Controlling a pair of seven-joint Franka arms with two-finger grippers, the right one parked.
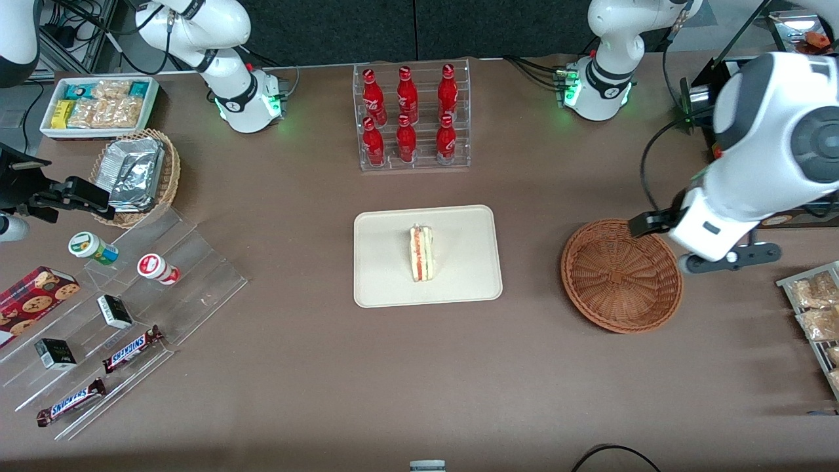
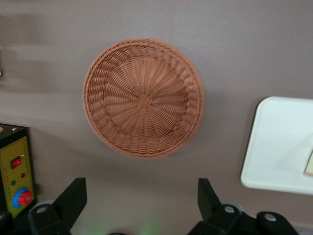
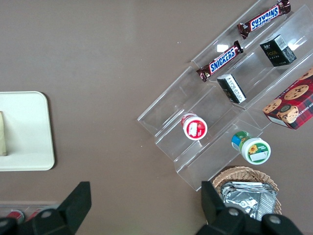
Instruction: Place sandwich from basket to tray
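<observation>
My arm hangs raised over the table (image 1: 314,367), wrist pointing down. One tray (image 1: 459,288) lies in the middle of the table. One basket (image 2: 143,98) sits below my end effector (image 2: 142,196), whose fingers are spread with nothing between them. One sandwich (image 1: 422,253) rests on that tray.

Basket (image 1: 621,275): reddish-brown woven wicker, ribbed, rough. Tray (image 1: 387,262): cream, smooth, matt. Bench (image 1: 419,373): brown, matt. Sandwich (image 1: 422,252): pale soft bread. Hand (image 2: 142,198) above bench by basket: black matt fingers (image 2: 71,198).
</observation>
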